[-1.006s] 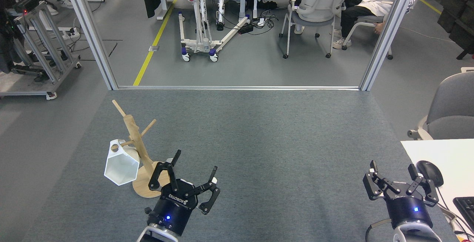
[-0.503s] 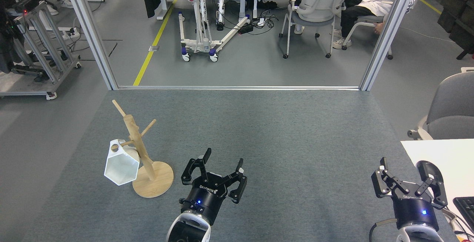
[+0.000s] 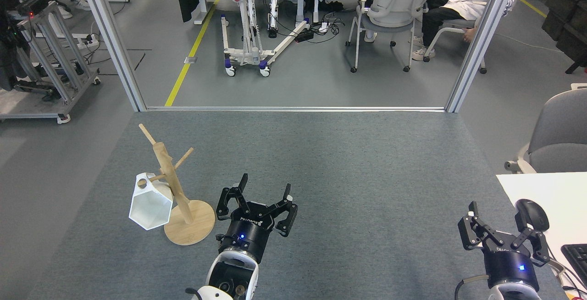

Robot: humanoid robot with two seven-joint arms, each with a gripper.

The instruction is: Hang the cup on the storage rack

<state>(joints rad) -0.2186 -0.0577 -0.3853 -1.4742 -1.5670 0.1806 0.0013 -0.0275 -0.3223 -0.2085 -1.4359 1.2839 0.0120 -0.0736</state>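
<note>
Cup (image 3: pixel 150 206) hanging by its handle on the storage rack (image 3: pixel 176 190), tilted with hexagonal mouth facing down-left, left gripper (image 3: pixel 261 197) just right of rack base, spread wide, empty, right gripper (image 3: pixel 502 222) far right, also spread.

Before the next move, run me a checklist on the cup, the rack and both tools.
1. Cup hangs by its handle on a rack peg: ok.
2. Storage rack upright, base flat on the carpet: ok.
3. Left tool open, empty, clear of the rack: ok.
4. Right tool open and empty: ok.
5. Peg fully through the handle hole: cannot tell.
</note>
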